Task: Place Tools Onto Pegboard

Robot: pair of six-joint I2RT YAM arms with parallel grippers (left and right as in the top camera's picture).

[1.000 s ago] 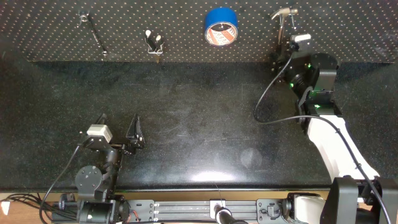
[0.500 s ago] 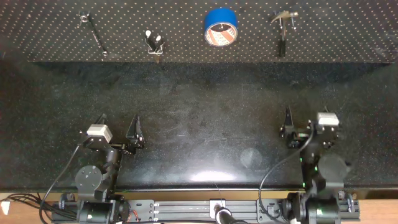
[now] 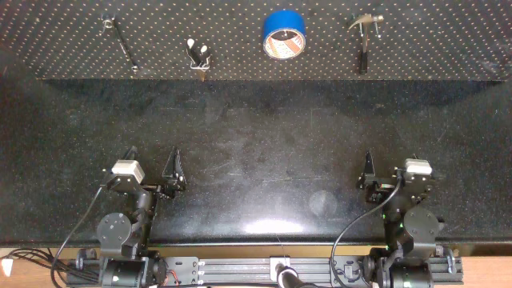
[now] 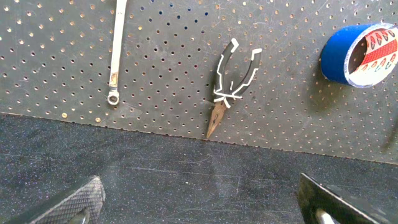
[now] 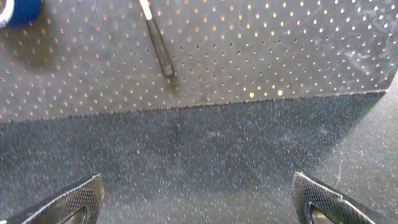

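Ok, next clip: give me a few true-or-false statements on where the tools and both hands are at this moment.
1. The slim silver wrench hangs on the dark perforated pegboard. True.
2. The left hand is open and empty over the black tabletop. True.
3. The black-handled pliers lie on the tabletop. False: they hang on the pegboard, nose down.
4. The right hand is shut on the steel-headed claw hammer. False: it is open and empty; the hammer hangs on the pegboard.
5. The blue tape roll hangs between pliers and hammer. True.
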